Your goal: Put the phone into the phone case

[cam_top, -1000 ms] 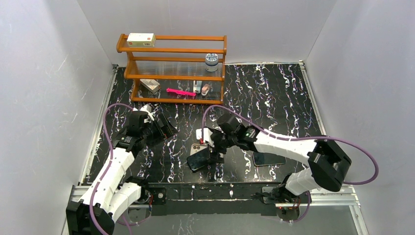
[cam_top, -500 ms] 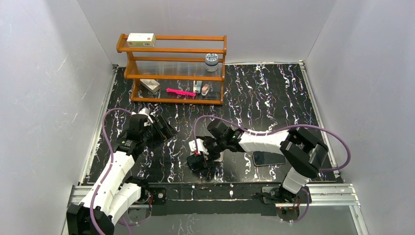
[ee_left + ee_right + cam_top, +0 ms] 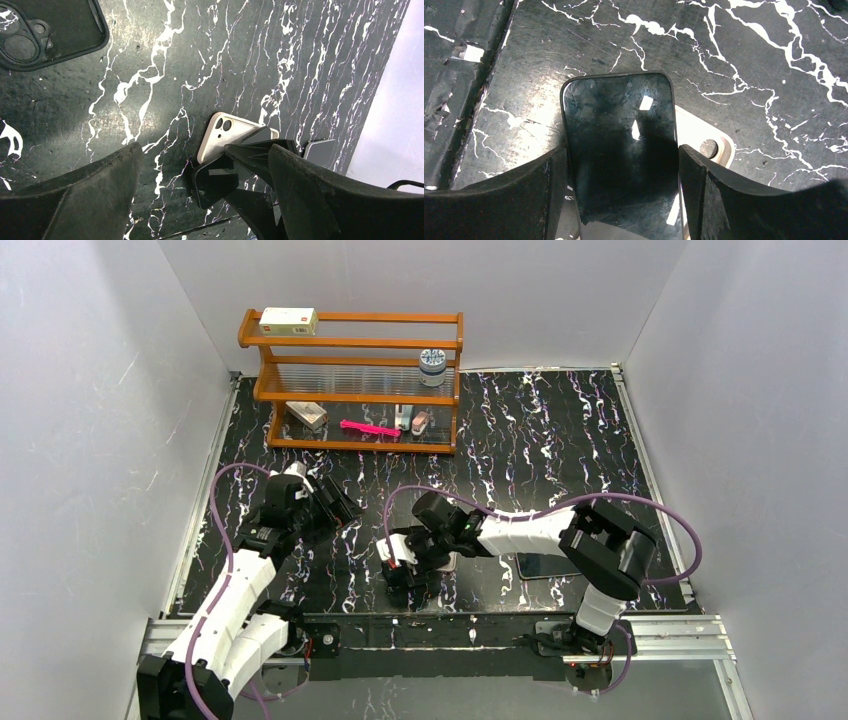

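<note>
One black phone case point(image 3: 47, 25) lies flat on the table point(image 3: 560, 440) ahead of the wide-spread left gripper point(image 3: 204, 152), the right gripper point(image 3: 621, 155) clamps one phone point(image 3: 616, 115) above a pale two-lens slab point(image 3: 225, 132), screen up, long axis along the fingers, free end pointing left, and one other dark phone point(image 3: 548, 563) lies farther right.

Bright, even overhead light, sharp focus, small glints on the phone point(image 3: 621, 155) screen.
</note>
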You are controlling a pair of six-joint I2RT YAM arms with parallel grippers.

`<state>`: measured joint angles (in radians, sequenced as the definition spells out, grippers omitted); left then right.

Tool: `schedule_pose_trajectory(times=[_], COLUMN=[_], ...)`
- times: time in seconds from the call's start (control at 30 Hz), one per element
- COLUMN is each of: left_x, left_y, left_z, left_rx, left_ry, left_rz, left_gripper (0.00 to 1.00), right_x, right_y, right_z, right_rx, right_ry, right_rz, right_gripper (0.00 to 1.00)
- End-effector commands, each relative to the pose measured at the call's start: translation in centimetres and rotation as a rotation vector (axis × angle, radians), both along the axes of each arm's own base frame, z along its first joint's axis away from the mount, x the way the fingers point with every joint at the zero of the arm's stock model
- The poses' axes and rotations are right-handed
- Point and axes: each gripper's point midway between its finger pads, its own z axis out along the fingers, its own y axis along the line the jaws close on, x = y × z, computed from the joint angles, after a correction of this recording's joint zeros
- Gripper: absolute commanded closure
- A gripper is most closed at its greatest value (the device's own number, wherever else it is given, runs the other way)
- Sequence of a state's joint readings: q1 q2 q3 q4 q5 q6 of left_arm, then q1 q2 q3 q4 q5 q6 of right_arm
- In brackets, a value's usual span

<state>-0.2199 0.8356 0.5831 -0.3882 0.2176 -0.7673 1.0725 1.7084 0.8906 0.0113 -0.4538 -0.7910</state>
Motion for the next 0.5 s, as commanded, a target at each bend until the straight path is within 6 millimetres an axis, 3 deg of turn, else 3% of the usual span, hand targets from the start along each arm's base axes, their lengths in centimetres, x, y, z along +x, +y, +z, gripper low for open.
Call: schedule_pose_trajectory(times=[0.0,0.2,0.47], left_x=[-0.3,-0.3,-0.3], left_y=[0.0,0.1,0.0], left_z=[-0.5,-0.8,-0.7], left_rx=[-0.001,-0.004,-0.011], left_ry=[0.013,0.022,0.017], left_rz=[0.004,0.014,0.019], left_gripper=[0.07,0.08,0.09], right_x=[0.5,0.7,1.7], right_y=[1.4,1.5,1.7], right_z=[1.3,2.2,6.1], right_rx=[0.036,0.078,0.224], right_ry=[-0.019,-0.012,0.013], right_rz=[0.009,-0.047,-0.228], right_gripper=[0.32,0.44,0.46])
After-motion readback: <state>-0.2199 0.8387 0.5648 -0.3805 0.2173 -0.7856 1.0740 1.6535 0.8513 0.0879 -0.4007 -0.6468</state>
